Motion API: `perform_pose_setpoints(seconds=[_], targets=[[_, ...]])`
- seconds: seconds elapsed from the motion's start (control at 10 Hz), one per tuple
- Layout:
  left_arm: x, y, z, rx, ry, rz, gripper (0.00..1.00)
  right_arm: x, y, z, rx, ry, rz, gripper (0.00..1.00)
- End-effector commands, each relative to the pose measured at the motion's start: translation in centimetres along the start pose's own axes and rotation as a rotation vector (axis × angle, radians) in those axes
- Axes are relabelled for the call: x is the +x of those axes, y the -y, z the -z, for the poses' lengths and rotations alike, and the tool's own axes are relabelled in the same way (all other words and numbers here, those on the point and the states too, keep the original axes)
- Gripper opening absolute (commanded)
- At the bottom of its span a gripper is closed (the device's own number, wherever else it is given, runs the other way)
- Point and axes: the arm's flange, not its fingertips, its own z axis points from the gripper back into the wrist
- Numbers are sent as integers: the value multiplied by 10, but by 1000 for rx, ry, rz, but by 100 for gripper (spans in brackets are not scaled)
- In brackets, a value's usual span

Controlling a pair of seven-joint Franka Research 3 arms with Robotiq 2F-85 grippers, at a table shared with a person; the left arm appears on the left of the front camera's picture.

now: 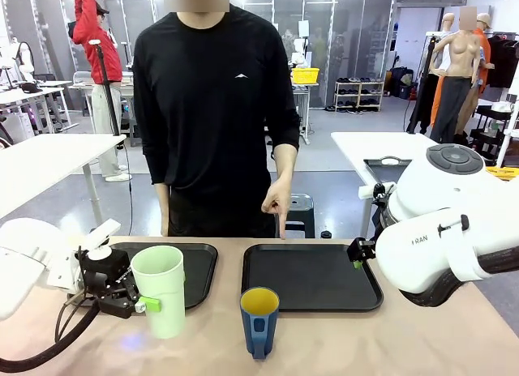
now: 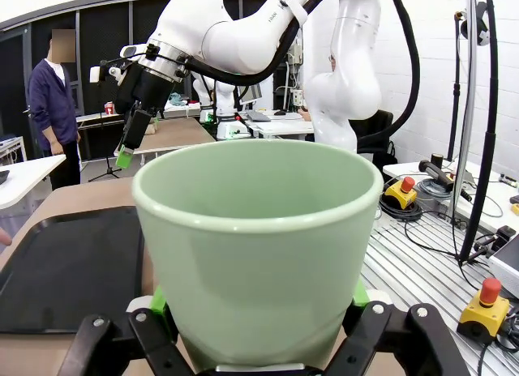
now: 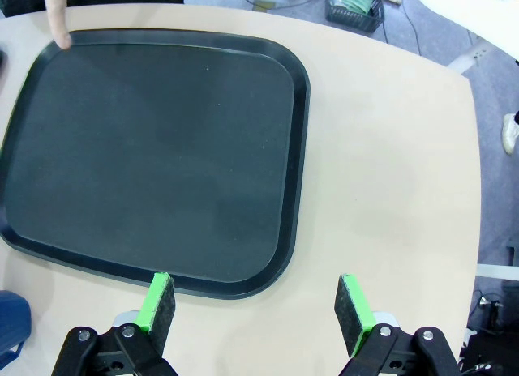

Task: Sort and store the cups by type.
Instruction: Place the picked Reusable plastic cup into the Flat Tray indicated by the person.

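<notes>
We grip the tumbler (image 1: 160,287) in our left gripper (image 2: 256,323); next, likely lift it onto the left tray (image 1: 199,271); right gripper (image 3: 255,301) gapes empty

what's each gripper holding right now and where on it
The left gripper clamps the green cup by its lower side wall, a pad on each side. The right gripper is open and holds nothing.

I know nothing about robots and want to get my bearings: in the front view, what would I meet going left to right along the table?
First the left black tool with green pads → tall pale mint-green plastic tumbler → short dark blue cup with yellow inside → right black tool with green pads.
</notes>
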Motion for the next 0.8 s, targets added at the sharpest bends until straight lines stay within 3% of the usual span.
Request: perform_pose_setpoints(seconds=[0.0, 0.4, 0.5, 0.7], targets=[[1, -1, 1, -2, -3, 7, 34, 1, 0, 1, 0, -1, -9, 100], [1, -1, 1, -2, -3, 7, 34, 1, 0, 1, 0, -1, -9, 100], [0, 0, 0, 0, 0, 0, 87, 1, 0, 1, 0, -1, -9, 100], [1, -8, -1, 1, -12, -7, 87, 1, 0, 1, 0, -1, -9, 100]])
